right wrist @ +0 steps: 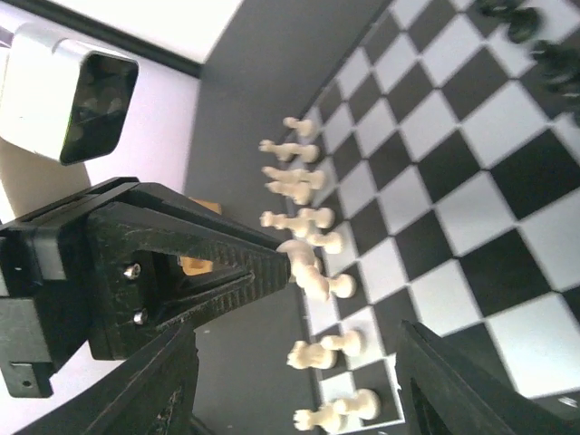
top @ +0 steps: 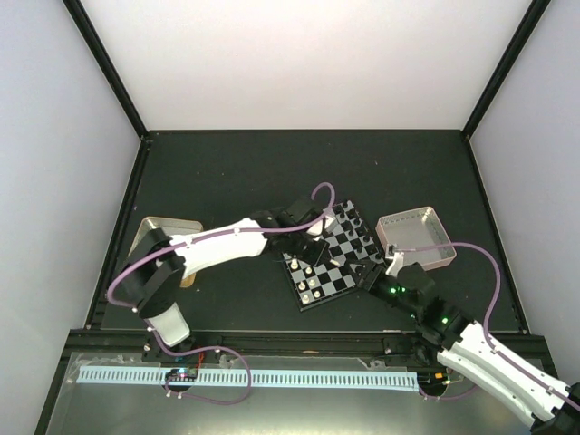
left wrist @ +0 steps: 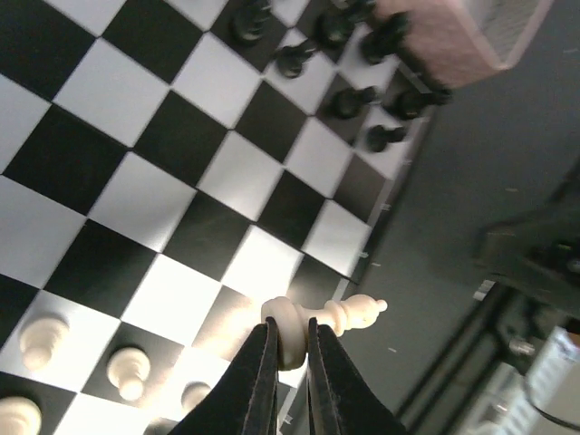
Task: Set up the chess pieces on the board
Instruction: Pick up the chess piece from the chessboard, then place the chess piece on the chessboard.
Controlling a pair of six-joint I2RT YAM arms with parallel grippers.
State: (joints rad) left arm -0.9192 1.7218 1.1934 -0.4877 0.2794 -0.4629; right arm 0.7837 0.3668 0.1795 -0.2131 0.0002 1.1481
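Pinching a cream-white chessman [left wrist: 343, 314] by its base, the left gripper [left wrist: 285, 337] holds it just over the board [left wrist: 136, 199], near the edge rows where other cream-white pieces [right wrist: 304, 217] already stand. The right gripper [right wrist: 349, 299] hangs at the board's side, fingers spread wide and empty. Black pieces [left wrist: 349, 100] cluster at the opposite end, beside the pinkish tray [top: 415, 237]. Both sides look well advanced, though I cannot count whether either set is complete. The held piece is not yet placed.

Board [top: 333, 254] angled; cream pieces [top: 311, 283] near edge, black pieces [top: 361, 237] far.
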